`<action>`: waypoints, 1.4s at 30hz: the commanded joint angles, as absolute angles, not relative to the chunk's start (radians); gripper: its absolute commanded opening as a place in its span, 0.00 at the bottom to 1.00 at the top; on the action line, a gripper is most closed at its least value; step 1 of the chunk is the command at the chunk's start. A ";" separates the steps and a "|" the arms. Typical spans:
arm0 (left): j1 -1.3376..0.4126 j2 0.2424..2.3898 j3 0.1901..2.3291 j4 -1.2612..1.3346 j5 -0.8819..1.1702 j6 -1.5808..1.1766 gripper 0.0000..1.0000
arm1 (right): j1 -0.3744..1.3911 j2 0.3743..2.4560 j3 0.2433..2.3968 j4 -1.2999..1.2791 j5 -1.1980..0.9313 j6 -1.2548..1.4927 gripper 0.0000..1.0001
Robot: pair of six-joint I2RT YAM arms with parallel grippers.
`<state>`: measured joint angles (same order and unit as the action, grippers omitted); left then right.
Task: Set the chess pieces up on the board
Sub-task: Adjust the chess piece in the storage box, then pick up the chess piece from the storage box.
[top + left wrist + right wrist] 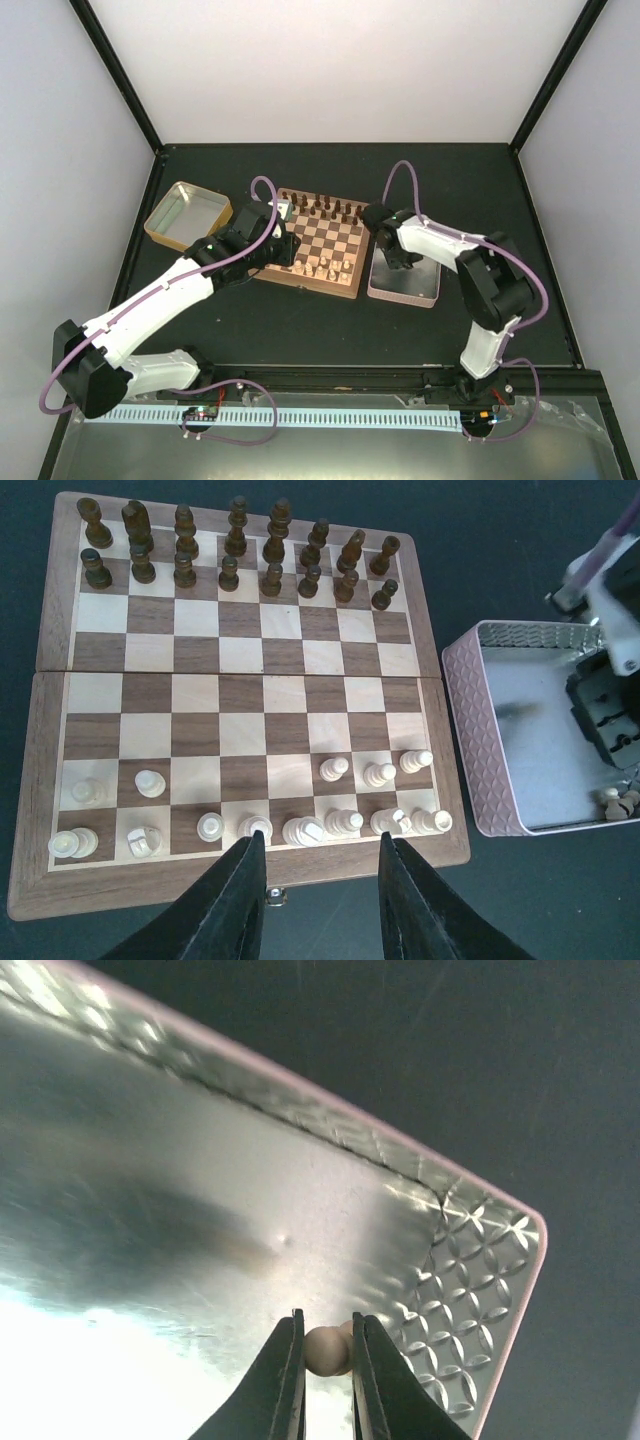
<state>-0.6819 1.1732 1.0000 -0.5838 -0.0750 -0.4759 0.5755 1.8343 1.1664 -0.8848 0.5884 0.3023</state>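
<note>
— Between the fingers of the right gripper [327,1322]: item one, small light tan wooden chess piece [325,1352], round-headed, pinched on both sides, base apparently on the tin floor. What looks like a second like piece [346,1331] sits just behind it.

— Container?

— Shallow rectangular metal tin with pink rim and embossed walls [455,1270]. The right gripper works close to one of its corners.

— And the other arm?

— Item two, left gripper [320,837]: fingers spread, nothing between them, hovering over the near edge of the square wooden chessboard with reddish-brown frame [22,780].

— Board contents?

— Far ahead of the left gripper: dark brown chessmen [230,555], two full rows. Directly beneath it: light tan chessmen [345,823], back row filled, the row ahead holding five, with bare squares in its middle.

— Step in hand?

— Judged: taking a light pawn out of the tin.

— What does the next move call for?

— A straight lift clear of the tin wall without nudging the neighbour. Then a carry toward the left gripper's side and an upright set-down on a bare square of the gapped row, toppling nothing that stands there.
</note>
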 commanded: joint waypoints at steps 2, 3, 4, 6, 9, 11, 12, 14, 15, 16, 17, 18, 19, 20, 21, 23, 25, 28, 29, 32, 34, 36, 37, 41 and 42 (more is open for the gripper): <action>-0.676 1.176 1.042 -0.593 -0.068 -0.483 0.33 | 0.572 1.703 1.149 -0.753 0.435 0.373 0.06; -0.675 1.177 1.042 -0.594 -0.065 -0.483 0.33 | 0.572 1.683 1.134 -0.724 0.408 0.387 0.06; -0.676 1.178 1.042 -0.593 -0.063 -0.483 0.33 | 0.572 1.662 1.113 -0.688 0.376 0.402 0.07; -0.675 1.180 1.042 -0.592 -0.058 -0.484 0.33 | 0.572 1.623 1.061 -0.606 0.305 0.438 0.07; -0.676 1.182 1.042 -0.591 -0.055 -0.484 0.33 | 0.571 1.568 0.967 -0.472 0.212 0.515 0.07; -0.675 1.180 1.042 -0.593 -0.053 -0.484 0.33 | 0.563 1.549 0.908 -0.403 0.168 0.560 0.07; -0.676 1.180 1.041 -0.594 -0.052 -0.485 0.33 | 0.555 1.540 0.882 -0.365 0.147 0.580 0.07; -0.676 1.178 1.040 -0.596 -0.051 -0.486 0.33 | 0.534 1.523 0.829 -0.292 0.112 0.613 0.08; -0.676 1.177 1.039 -0.596 -0.049 -0.485 0.33 | 0.524 1.513 0.797 -0.251 0.094 0.622 0.08; -0.676 1.177 1.038 -0.598 -0.050 -0.486 0.33 | 0.513 1.505 0.771 -0.209 0.086 0.628 0.08; -0.676 1.175 1.038 -0.598 -0.049 -0.487 0.33 | 0.506 1.502 0.752 -0.184 0.083 0.630 0.09; -0.675 1.175 1.039 -0.597 -0.050 -0.486 0.33 | 0.502 1.503 0.745 -0.173 0.083 0.626 0.10; -0.676 1.176 1.039 -0.598 -0.050 -0.487 0.33 | 0.502 1.508 0.744 -0.174 0.085 0.617 0.11; -0.676 1.175 1.038 -0.598 -0.051 -0.487 0.33 | 0.501 1.512 0.746 -0.179 0.090 0.611 0.12; -0.675 1.175 1.038 -0.597 -0.051 -0.486 0.33 | 0.502 1.518 0.747 -0.185 0.092 0.604 0.15; -0.675 1.178 1.040 -0.595 -0.049 -0.486 0.33 | 0.502 1.523 0.757 -0.210 0.096 0.598 0.20; -0.675 1.180 1.042 -0.594 -0.048 -0.486 0.33 | 0.502 1.518 0.772 -0.246 0.107 0.598 0.27; -0.676 1.183 1.043 -0.590 -0.046 -0.487 0.33 | 0.502 1.513 0.804 -0.310 0.148 0.603 0.33; -0.676 1.184 1.044 -0.590 -0.047 -0.486 0.33 | 0.501 1.513 0.811 -0.325 0.156 0.601 0.34; -0.675 1.186 1.045 -0.590 -0.046 -0.487 0.33 | 0.502 1.525 0.833 -0.352 0.158 0.587 0.35; -0.676 1.188 1.046 -0.590 -0.047 -0.487 0.33 | 0.502 1.541 0.847 -0.362 0.146 0.579 0.35; -0.676 1.187 1.046 -0.590 -0.047 -0.486 0.33 | 0.502 1.567 0.865 -0.374 0.143 0.577 0.34; -0.676 1.187 1.046 -0.590 -0.046 -0.486 0.33 | 0.502 1.579 0.874 -0.381 0.145 0.578 0.33; -0.676 1.185 1.046 -0.592 -0.048 -0.485 0.33 | 0.502 1.618 0.900 -0.404 0.152 0.576 0.28; -0.676 1.185 1.045 -0.592 -0.049 -0.486 0.33 | 0.502 1.623 0.903 -0.405 0.151 0.575 0.27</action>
